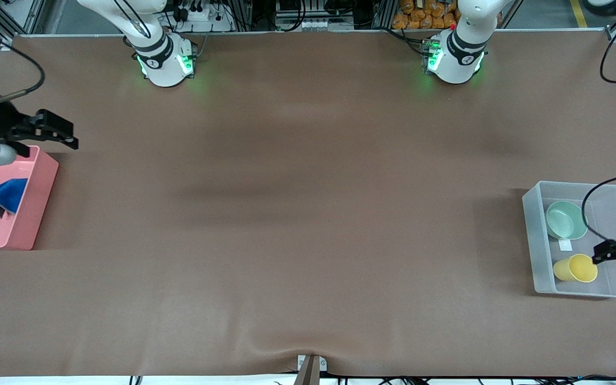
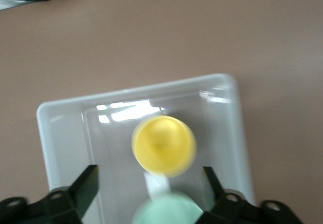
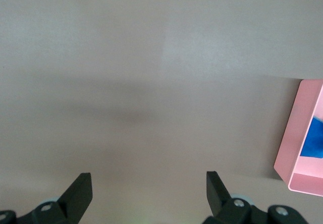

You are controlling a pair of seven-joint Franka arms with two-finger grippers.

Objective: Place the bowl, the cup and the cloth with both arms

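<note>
The mint green bowl (image 1: pixel 566 220) and the yellow cup (image 1: pixel 576 268) lie in a clear plastic bin (image 1: pixel 533 214) at the left arm's end of the table; the cup is nearer the front camera. My left gripper (image 1: pixel 614 251) is open and empty over the bin, beside the cup. The left wrist view shows the cup (image 2: pixel 164 146) and the bowl's rim (image 2: pixel 166 210) between its open fingers (image 2: pixel 88 183). The blue cloth (image 1: pixel 8 195) lies in a pink bin (image 1: pixel 40 198) at the right arm's end. My right gripper (image 1: pixel 64 136) is open and empty, over the table by the pink bin's edge.
A white label (image 1: pixel 565 245) lies in the clear bin between bowl and cup. The brown table cover (image 1: pixel 297 214) fills the middle. The right wrist view shows the pink bin's corner (image 3: pixel 298 148) and a strip of blue cloth (image 3: pixel 314 138).
</note>
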